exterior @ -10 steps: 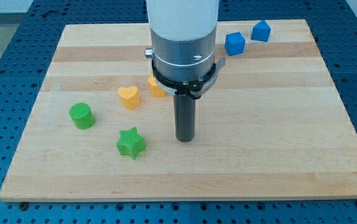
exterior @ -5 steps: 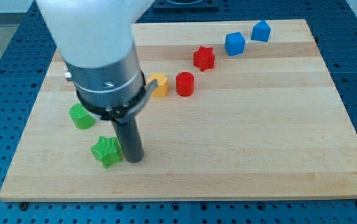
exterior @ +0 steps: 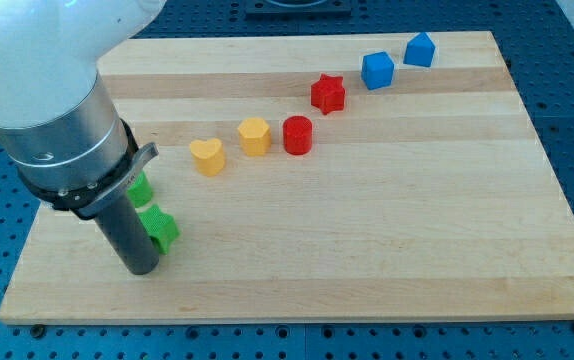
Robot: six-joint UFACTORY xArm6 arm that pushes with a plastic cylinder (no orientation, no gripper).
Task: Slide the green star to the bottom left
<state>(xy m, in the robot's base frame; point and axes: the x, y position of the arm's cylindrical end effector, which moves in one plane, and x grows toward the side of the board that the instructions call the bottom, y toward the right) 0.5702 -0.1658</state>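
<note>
Green star (exterior: 163, 229) against my tip (exterior: 139, 270)

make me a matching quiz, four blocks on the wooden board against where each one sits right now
Blocks:
1. green star block
2. yellow heart block
3. red star block
4. blue house-shaped block

Places:
A. nearest the view's top right corner
B. against my tip, on its right
C. just left of the yellow hexagon block
D. up and right of the red cylinder block

Pairs: 1-B, 2-C, 3-D, 4-A
</note>
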